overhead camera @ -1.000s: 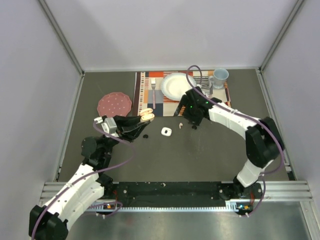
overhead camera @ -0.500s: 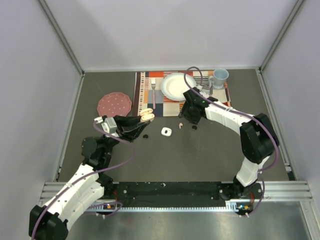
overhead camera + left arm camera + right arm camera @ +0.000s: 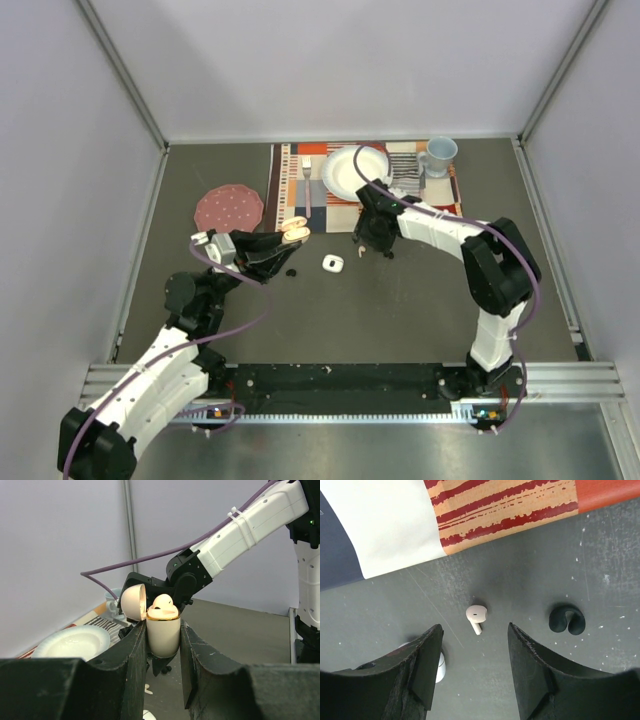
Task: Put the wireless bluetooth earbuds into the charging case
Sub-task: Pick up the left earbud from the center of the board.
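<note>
My left gripper [image 3: 285,245] is shut on a pale pink charging case [image 3: 163,630] and holds it upright above the table. Its lid [image 3: 132,601] is open and one pale bud [image 3: 162,601] sits inside. My right gripper [image 3: 475,628] is open and hovers low over a pale pink earbud [image 3: 476,616], which lies on the dark table between the fingers. A black earbud [image 3: 566,620] lies just to its right. A small white case [image 3: 333,263] lies on the table between the arms and is partly hidden in the right wrist view [image 3: 439,667]. Another black bud [image 3: 291,271] lies under the left gripper.
A striped placemat [image 3: 290,190] at the back holds a white plate [image 3: 355,170], a fork [image 3: 307,185] and a pale blue mug [image 3: 438,153]. A round pink plate [image 3: 229,208] lies at the left. Grey walls enclose the table on three sides.
My right arm has lowered its gripper over the pale pink earbud. My left gripper has kept the open case still.
</note>
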Robot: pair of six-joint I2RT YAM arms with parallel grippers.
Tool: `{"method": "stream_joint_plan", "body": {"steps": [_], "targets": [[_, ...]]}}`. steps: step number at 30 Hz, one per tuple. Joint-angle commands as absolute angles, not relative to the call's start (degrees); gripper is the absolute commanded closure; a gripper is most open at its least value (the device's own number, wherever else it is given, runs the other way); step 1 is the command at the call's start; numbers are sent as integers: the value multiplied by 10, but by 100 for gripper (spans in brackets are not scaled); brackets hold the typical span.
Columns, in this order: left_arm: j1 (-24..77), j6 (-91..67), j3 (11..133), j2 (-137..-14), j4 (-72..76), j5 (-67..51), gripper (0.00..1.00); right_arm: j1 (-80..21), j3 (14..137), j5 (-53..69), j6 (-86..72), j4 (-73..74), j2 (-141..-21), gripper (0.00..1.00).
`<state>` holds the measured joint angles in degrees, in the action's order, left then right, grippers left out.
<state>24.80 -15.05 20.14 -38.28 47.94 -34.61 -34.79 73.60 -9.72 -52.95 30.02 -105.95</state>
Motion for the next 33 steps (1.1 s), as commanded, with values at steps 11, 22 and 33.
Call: {"method": "stream_joint_plan", "body": {"steps": [11,22,33], "targets": [[248,-149,205,-381,497,-345,100,-359,767,-117,-531,297,-1095,51],[248,-149,207,-389,496,-346,100,-360,778,-113,-528,297,-1114,53],[248,-150,206,-390,496,-345,100,-360,772,-110,-530,297,-1121,59]]}}
